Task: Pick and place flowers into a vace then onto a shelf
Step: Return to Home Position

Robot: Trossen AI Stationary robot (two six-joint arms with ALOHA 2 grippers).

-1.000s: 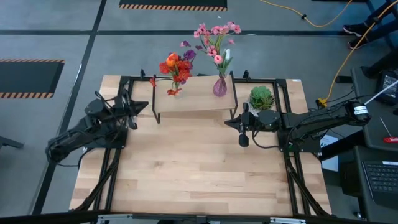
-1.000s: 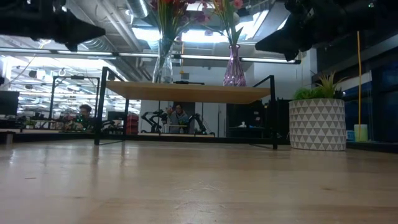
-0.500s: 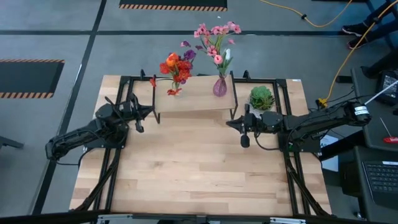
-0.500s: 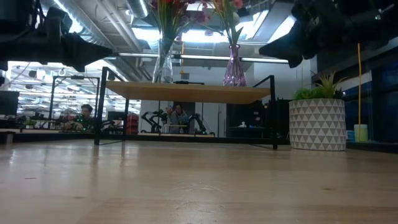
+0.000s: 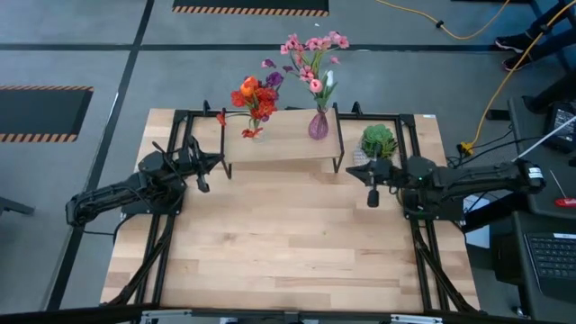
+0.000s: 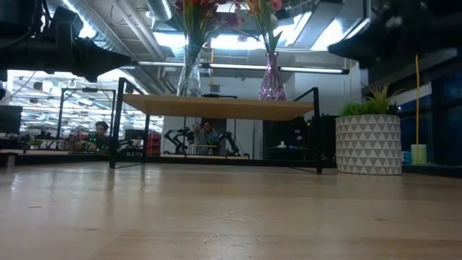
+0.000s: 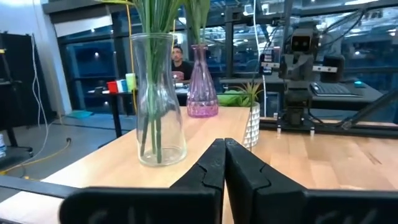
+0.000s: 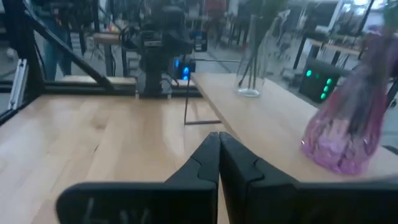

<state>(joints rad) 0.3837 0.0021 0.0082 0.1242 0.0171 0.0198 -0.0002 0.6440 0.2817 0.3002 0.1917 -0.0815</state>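
Both bunches of flowers stand in vases on the shelf (image 5: 283, 144), which sits against the middle of the counter's (image 5: 288, 243) far edge. The red, orange and purple flowers (image 5: 255, 94) are in the transparent vase (image 7: 160, 93) at the shelf's left end. The pink and white flowers (image 5: 310, 54) are in the pink vase (image 5: 319, 126) at its right end.

The left gripper (image 7: 224, 146) hangs in the air off the shelf's left end, fingers pressed together on nothing. The right gripper (image 8: 219, 137) hangs off the shelf's front right corner, beside the potted plant (image 5: 379, 141), its fingers likewise pressed together and empty. The placing looks complete, and only parking the arms seems to be left.

If either vase needed shifting, it would likely be hard, slick and breakable. With long stems and blossoms well above the rim, each probably tips easily. The waist or neck looks the safest place to pinch, with a level, slow carry. The stems seem light and bendy, so they would be better taken low on the stem than at the blossom.
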